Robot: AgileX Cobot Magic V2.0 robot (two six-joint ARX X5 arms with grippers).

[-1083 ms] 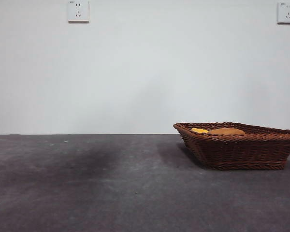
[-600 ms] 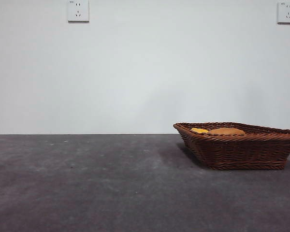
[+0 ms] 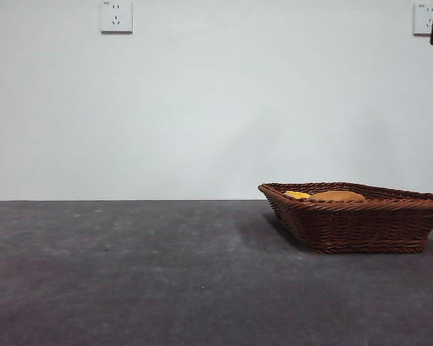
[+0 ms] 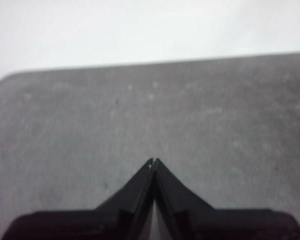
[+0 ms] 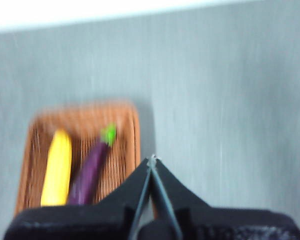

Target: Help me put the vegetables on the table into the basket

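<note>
Inside basket [image 5: 130, 130]: corn [image 5: 57, 167], eggplant [image 5: 90, 167], potato [image 3: 337, 195]; L claw [image 4: 153, 162] & R claw [image 5: 152, 160] both clenched, empty.

2 white sockets [image 3: 116, 16] sit high on the pale wall [image 3: 202, 108].

pale wall [image 3: 216, 108], sockets [image 3: 116, 16] (two, white)

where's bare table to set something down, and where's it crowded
Bare table runs from the basket's open side to the far edge, and along the near front. It is crowded only inside the basket, with the corn, eggplant and potato.
</note>
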